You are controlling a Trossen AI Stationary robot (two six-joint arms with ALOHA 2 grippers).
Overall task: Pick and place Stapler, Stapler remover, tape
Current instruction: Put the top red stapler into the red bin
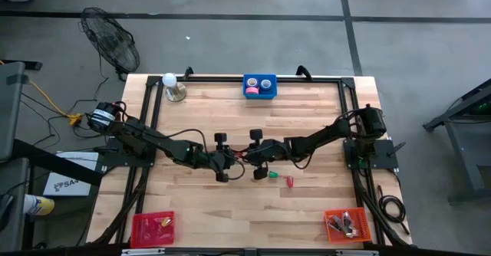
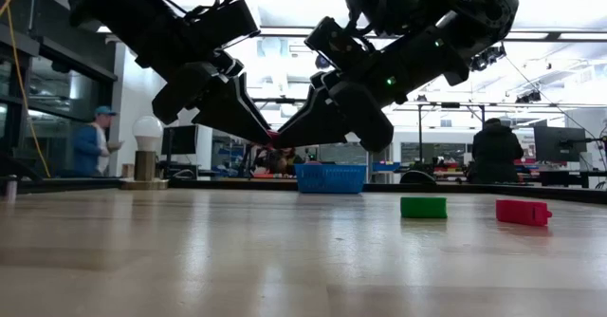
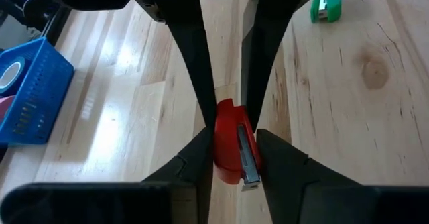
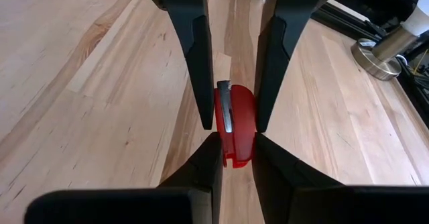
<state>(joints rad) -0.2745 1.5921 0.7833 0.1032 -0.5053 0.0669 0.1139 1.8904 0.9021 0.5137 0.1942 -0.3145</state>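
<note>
Meeting above the middle of the worktop point(image 1: 230, 202), the left pincer point(image 3: 228, 127) and right pincer point(image 4: 233, 127) both pinched one red stapler point(image 3: 231, 143), held clear of the wood between them. Only the wrist views showed its metal strip and each pair of fingers pressed against its sides. From above, tape point(image 1: 252, 92) sat in the blue basket point(image 1: 259, 95) at the far edge.

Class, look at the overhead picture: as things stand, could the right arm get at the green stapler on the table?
Probably not yet. The right pincer is shut on the red stapler, as is the left pincer. The green stapler lies close by, uncovered.
</note>
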